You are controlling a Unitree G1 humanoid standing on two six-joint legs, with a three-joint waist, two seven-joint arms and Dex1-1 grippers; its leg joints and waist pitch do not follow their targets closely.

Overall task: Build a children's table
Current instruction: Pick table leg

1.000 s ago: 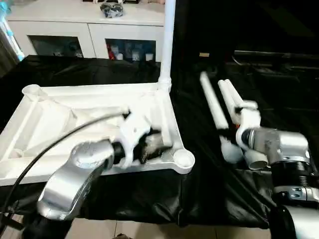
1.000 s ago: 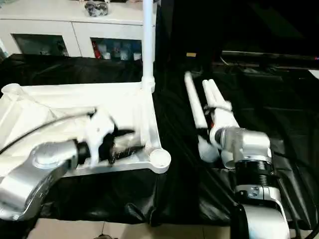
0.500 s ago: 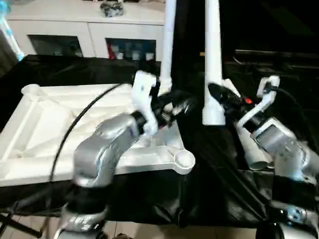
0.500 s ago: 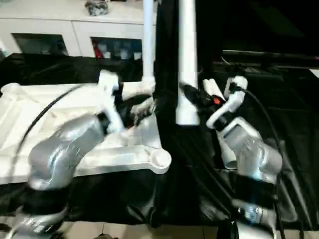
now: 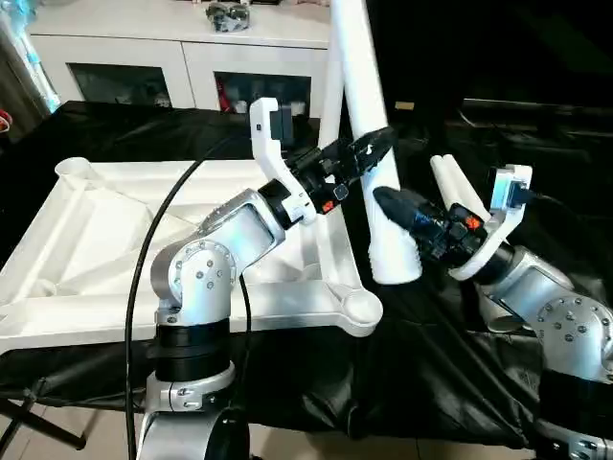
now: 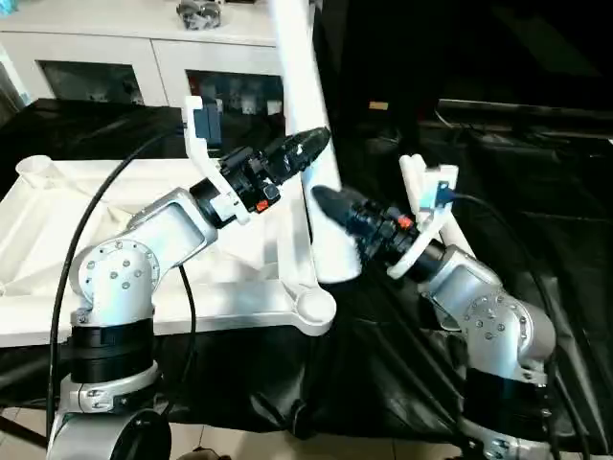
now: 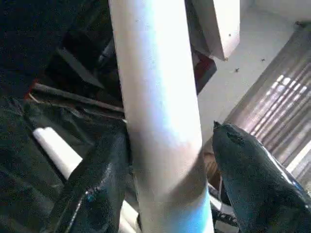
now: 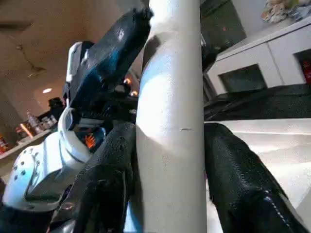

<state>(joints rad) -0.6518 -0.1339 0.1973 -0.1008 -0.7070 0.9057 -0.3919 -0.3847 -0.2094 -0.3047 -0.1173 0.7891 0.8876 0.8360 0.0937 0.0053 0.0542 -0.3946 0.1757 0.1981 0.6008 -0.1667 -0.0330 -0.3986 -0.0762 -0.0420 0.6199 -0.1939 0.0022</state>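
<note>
We see tabletop (image 5: 115, 240) upside down (ribbed underside up) on black-covered worktop (image 5: 124, 134), toward its left edge, one leg (image 5: 330, 96) upright in far right corner socket. Right tool (image 5: 407, 213) clamped on lower part of second leg (image 5: 369, 144), held tilted off worktop just right of tabletop. Left tool (image 5: 369, 153) higher on same leg, fingers (image 7: 102, 184) either side, touching it. Spare legs (image 5: 450, 187) lie on worktop behind right arm.
</note>
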